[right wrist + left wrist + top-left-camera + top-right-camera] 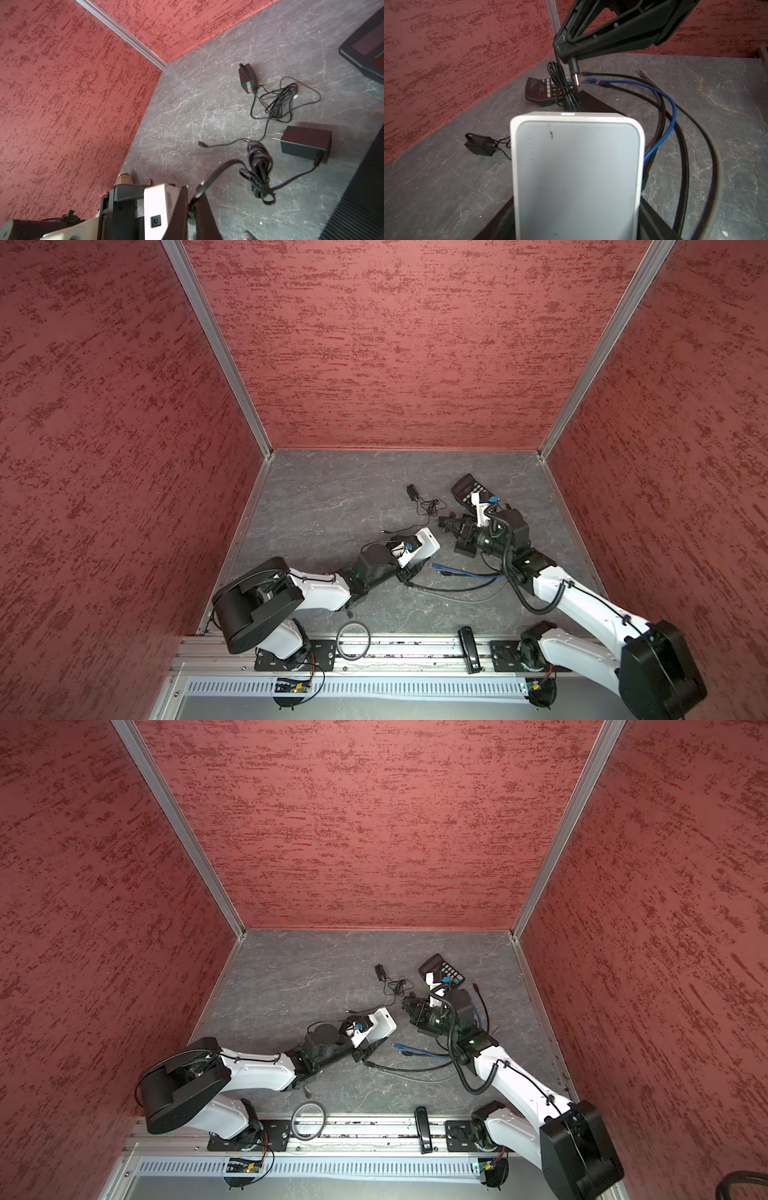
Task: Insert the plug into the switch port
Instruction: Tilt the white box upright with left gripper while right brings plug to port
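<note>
The switch (424, 544) is a white box, held off the table by my left gripper (411, 566), which is shut on its two sides. In the left wrist view the switch (577, 166) fills the space between the fingers (652, 216). My right gripper (445, 526) hovers just right of the switch, shut on the black plug (574, 69), whose metal tip points down toward the switch's upper edge. In the right wrist view the fingers (180, 209) pinch the plug's cable (218, 169). The round black port (155, 220) sits on the switch's end face, beside the fingertips. Plug and port are apart.
A calculator (467, 488) lies at the back right and a small black adapter (412, 492) with loose wire at the back. A black power brick (305, 143), blue cable (461, 570) and black cables (453, 589) lie between the arms. A grey ring (353, 641) and black stapler (469, 649) rest by the front rail.
</note>
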